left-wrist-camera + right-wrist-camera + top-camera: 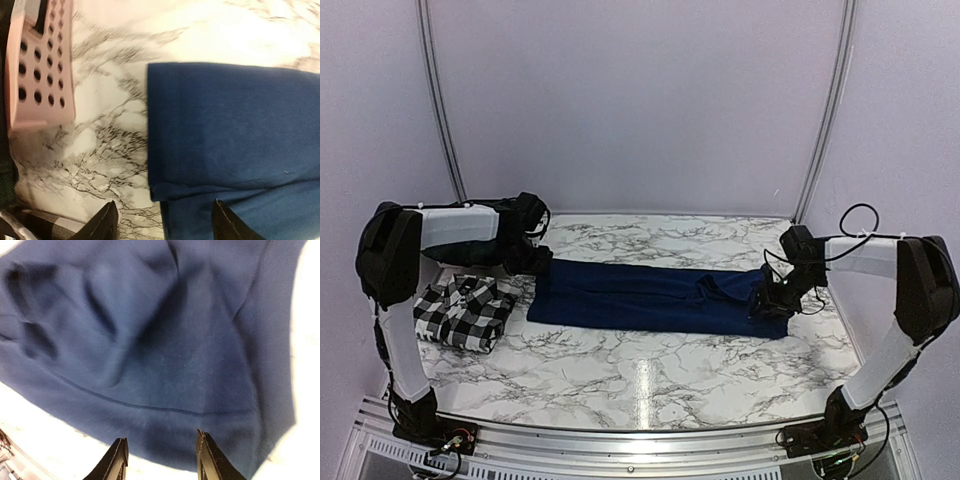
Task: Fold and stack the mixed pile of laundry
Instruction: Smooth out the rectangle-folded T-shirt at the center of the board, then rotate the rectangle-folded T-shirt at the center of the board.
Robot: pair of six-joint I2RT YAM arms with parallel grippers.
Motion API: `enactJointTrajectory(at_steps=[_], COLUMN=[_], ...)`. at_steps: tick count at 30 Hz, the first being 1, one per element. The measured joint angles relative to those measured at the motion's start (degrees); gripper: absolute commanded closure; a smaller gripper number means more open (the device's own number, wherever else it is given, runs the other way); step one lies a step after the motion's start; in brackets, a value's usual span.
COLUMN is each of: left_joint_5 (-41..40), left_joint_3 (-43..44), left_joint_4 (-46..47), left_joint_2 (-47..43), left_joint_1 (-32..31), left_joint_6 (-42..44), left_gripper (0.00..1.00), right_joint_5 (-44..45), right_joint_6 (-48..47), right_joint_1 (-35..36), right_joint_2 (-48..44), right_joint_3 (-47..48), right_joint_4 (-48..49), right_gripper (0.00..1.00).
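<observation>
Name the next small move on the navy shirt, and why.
Probably lower the left gripper and pinch the left end of the navy T-shirt: it lies as a long strip, needing a crosswise fold, and the open jaws straddle that edge.

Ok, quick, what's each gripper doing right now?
Left gripper: open, empty, at edge of navy T-shirt.
Right gripper: open over the navy T-shirt, holding nothing.

Pink perforated basket (42,65) sits on marble table (650,370)

Even, bright overhead light; a glare streak on the marble table (642,385) toward 6 o'clock. Left wrist view washes out at 12 o'clock. Right wrist view is soft, the navy shirt (150,340) blurred
</observation>
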Motion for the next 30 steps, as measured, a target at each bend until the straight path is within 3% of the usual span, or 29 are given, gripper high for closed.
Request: enactJointTrajectory(at_steps=[7,16,23,30], left_joint_5=[3.2,4.5,2.4,1.9], left_joint_3=[6.5,12.7,7.0,-11.0], left_joint_4=[0.2,0.0,1.0,2.3], left_joint_2=[1.5,11.7,10.4,-2.4], left_joint_1=[-3.1,-6.4,-6.6,-7.5], left_joint_6=[2.4,4.2,4.3,-1.1], left_gripper=[0.37,0.47,0.56,0.56], right_joint_5=[2.7,3.3,3.9,7.8], right_joint_6=[0.9,4.7,3.5,-2.1], right_joint_1=[-0.1,0.4,-0.9,-1.3], right_joint_2=[-7.1,-3.6,4.7,20.3], right_joint_3=[3.0,-5.0,0.8,20.7], right_joint_4=[-2.3,0.0,1.9,1.5], right_gripper=[0.66,0.68,0.69,0.71])
